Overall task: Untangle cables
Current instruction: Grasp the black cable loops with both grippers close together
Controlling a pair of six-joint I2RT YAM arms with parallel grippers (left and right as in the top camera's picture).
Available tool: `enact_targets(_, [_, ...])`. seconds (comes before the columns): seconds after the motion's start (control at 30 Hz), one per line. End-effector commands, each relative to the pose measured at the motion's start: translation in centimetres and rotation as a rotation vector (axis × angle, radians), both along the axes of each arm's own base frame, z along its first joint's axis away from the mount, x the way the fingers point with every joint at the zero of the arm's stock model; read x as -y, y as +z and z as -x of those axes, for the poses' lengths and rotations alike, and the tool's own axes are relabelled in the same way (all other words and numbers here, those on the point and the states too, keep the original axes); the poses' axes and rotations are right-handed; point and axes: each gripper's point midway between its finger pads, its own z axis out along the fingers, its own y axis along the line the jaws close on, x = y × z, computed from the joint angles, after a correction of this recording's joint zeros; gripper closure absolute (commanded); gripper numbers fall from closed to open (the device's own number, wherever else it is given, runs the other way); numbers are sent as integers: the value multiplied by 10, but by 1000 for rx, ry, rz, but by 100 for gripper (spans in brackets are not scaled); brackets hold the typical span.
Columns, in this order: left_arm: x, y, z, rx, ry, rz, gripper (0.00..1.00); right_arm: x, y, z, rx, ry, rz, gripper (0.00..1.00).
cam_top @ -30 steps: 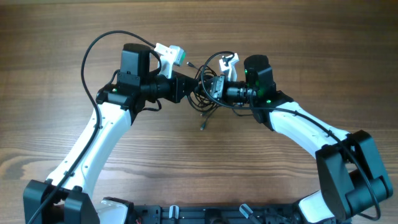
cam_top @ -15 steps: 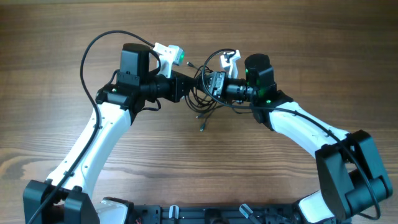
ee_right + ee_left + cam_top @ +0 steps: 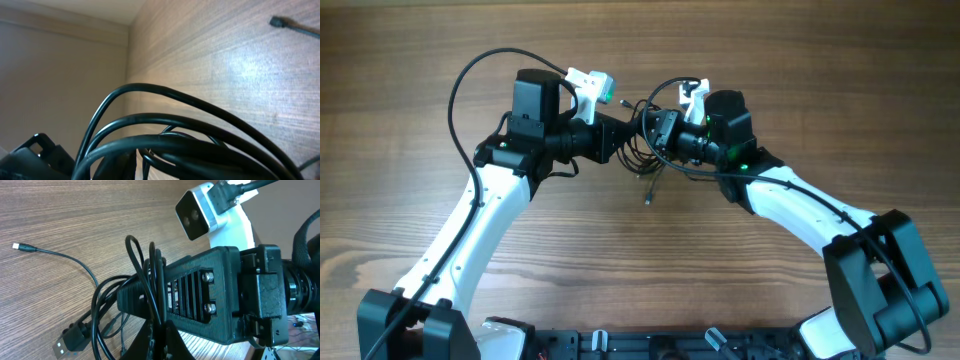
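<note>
The cables (image 3: 642, 152) are a knot of thin black cords bunched between my two grippers above the table. One loose end (image 3: 648, 198) trails toward me. My left gripper (image 3: 623, 140) is shut on several strands; its fingers (image 3: 167, 339) pinch them at the bottom of the left wrist view. My right gripper (image 3: 657, 134) faces it, pushed into the same bundle. Cable loops (image 3: 150, 280) cross the front of its black housing (image 3: 220, 295). Looping cables (image 3: 165, 140) fill the right wrist view and hide its jaws. A whitish-tipped cord (image 3: 20, 246) and a USB plug (image 3: 67, 341) lie on the wood.
The table is bare brown wood (image 3: 800, 70). Thicker black wires (image 3: 470, 75) run from the arms, one arcing over the left arm. The right arm's white wrist camera (image 3: 197, 215) sits close above the bundle. A small plug (image 3: 278, 21) lies on the table.
My right gripper has shifted a little left and away from me, closer to the left gripper, and the bundle has bunched tighter. The left arm has held still.
</note>
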Motion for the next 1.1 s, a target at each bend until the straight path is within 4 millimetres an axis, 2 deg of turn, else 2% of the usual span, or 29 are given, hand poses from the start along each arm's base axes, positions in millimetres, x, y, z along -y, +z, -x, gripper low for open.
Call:
enact_targets(0.0, [6,0,7,-23,-36,31,96,7,-5,-15,15,-89,12,74])
enact_targets(0.37, [8,2,10,-28,-55,50,96,7,8,-23,56,-121,-23,76])
enact_targets(0.6, [8,2,10,-27,-54,49,96,4,10,-20,78,-92,-24,92])
enact_targets(0.7, [7,2,8,-23,-46,41,96,1,10,-16,88,-53,-21,96])
enact_targets(0.97, [-31,-22,-20,-42,222,-137,96,-8,12,4,97,99,-41,96])
enact_targets(1.07, [-35,-24,-22,-51,256,-149,96,-10,14,13,90,166,-64,96])
